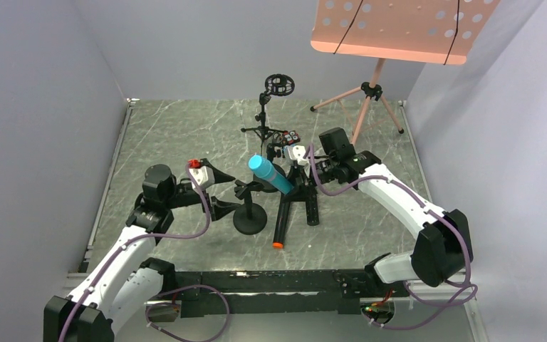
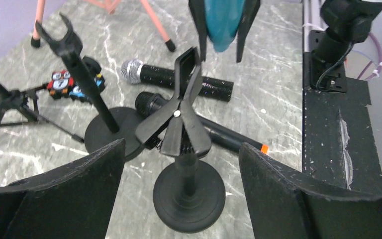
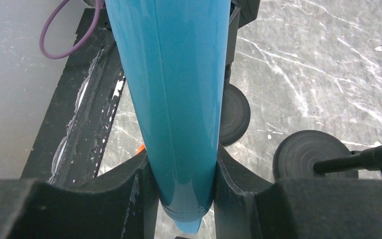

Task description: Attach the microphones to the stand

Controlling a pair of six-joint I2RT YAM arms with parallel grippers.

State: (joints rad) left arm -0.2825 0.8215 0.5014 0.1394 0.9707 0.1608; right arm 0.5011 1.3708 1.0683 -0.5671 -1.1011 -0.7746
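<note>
Right wrist view, right gripper (image 3: 184, 199) clamped on light blue microphone (image 3: 174, 99), left gripper (image 2: 181, 167) spread wide

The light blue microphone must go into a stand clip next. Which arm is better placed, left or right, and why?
Right. The right claw is shut on the light blue microphone, holding it close by the clip stand. The left claw is open and empty, facing that stand.

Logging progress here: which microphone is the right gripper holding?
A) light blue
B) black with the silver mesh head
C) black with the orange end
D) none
A: the right gripper is shut on the light blue microphone, while the orange-ended microphone and the mesh-headed microphone lie on the table.
</note>
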